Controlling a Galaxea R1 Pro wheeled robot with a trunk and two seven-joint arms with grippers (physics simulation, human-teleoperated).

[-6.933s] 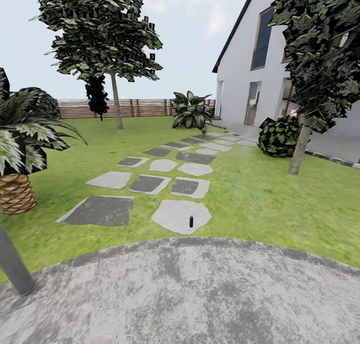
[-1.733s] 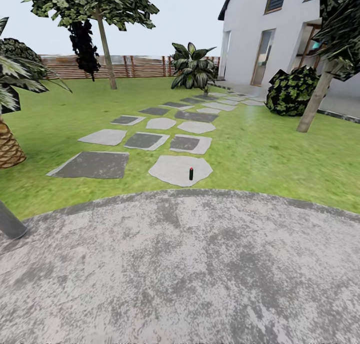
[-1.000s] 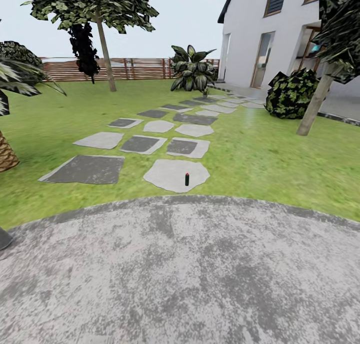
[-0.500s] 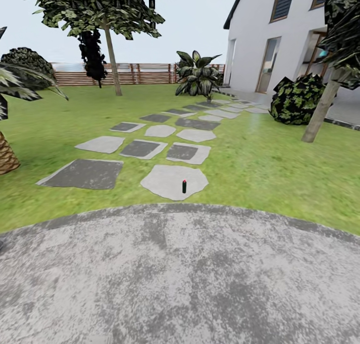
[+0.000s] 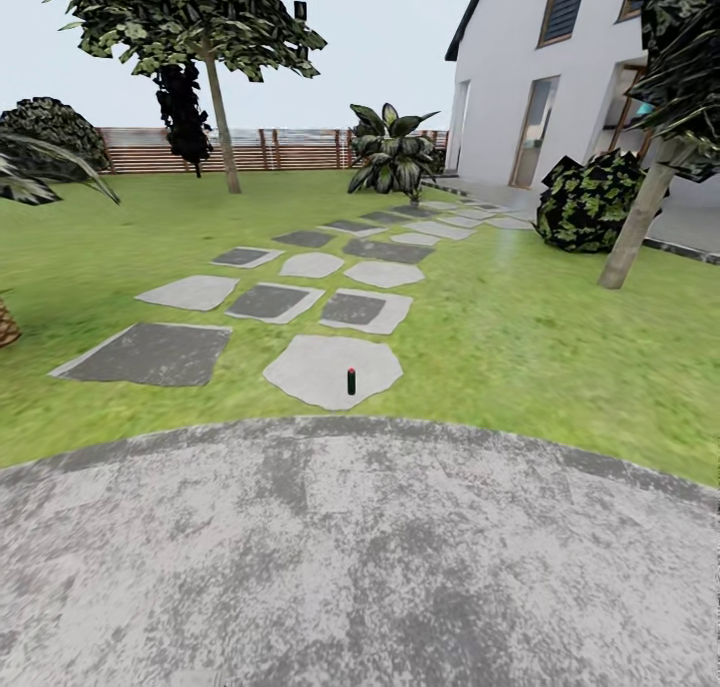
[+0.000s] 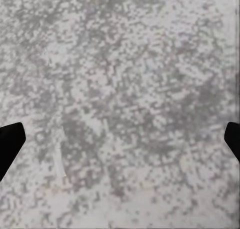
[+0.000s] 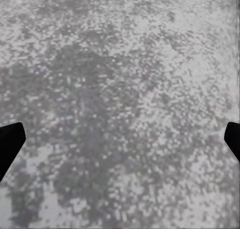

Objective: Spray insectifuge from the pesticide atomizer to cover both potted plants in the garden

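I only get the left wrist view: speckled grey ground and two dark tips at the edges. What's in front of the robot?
Observer: An atomizer, a small dark bottle, stands upright on the nearest pale stepping stone, just past the paved circle.
Operator: Is the other arm holding anything?
Observer: No. In the right wrist view the right end effector is open, with nothing between its tips.
Operator: And further along?
Observer: The stones lead to a big striped-leaf shrub beside a white house.
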